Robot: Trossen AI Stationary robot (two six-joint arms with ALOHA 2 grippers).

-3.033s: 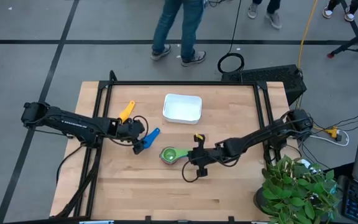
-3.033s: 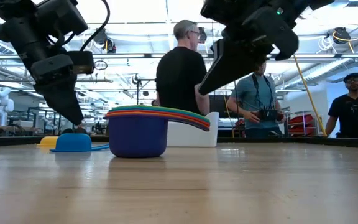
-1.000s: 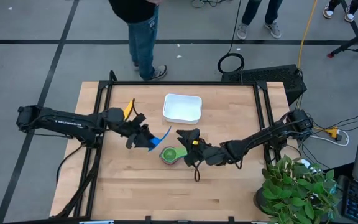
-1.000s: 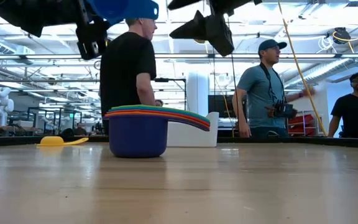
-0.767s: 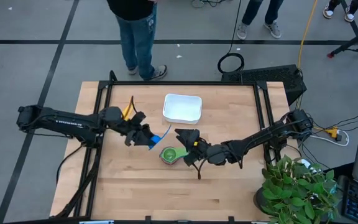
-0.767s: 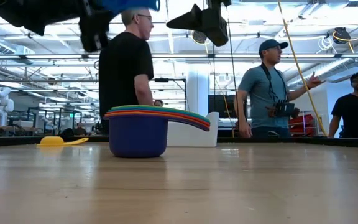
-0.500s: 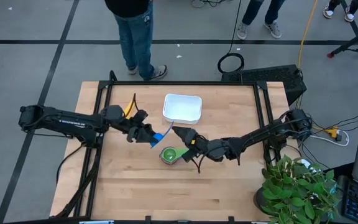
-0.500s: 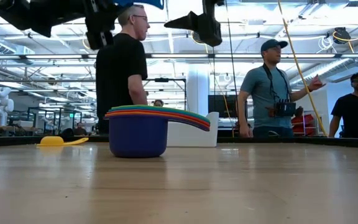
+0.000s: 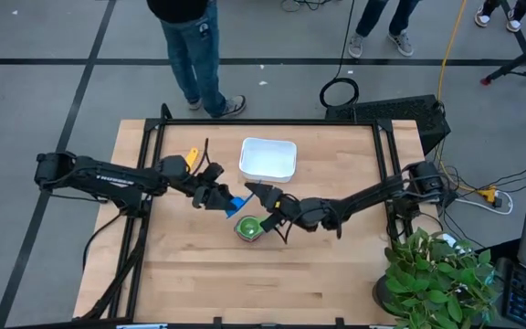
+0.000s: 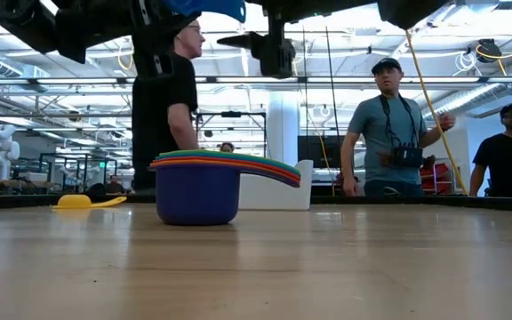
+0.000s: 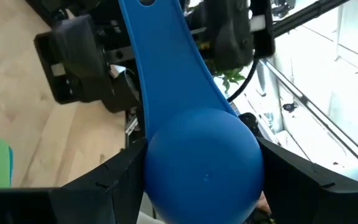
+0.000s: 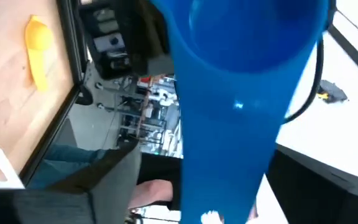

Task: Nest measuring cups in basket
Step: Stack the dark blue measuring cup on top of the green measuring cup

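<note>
My left gripper [image 11: 201, 149] is shut on the blue measuring cup [image 9: 236, 202] and holds it high above the table, just beyond the nested stack of cups [image 9: 247, 227], navy at the bottom [image 10: 198, 191]. My right gripper [image 12: 210, 162] is open. Its fingers stand on either side of the blue cup's handle [image 12: 229, 149], with a gap showing on one side. A yellow cup [image 10: 83, 202] lies bowl down at the far left. The white basket [image 9: 268, 157] sits at the far middle of the table. My left gripper pinches the blue cup's round bowl [image 11: 201, 168] between its two fingers, one on each side. The fingers come level from the table's left. The cup is lifted clear, and its handle [image 11: 157, 56] points away from the gripper toward my right gripper.
A black frame [image 9: 272, 122] runs around the table's far part. A potted plant [image 9: 436, 274] stands at the near right corner. Several people stand beyond the far edge [image 10: 385, 124]. Bare wood lies along the table's near side [image 9: 245, 283].
My right gripper has gone toward the table's left and far side, rolling as it went, and now has its fingers around the blue cup's handle. My left gripper has carried the blue cup a little toward the right, still lifted clear.
</note>
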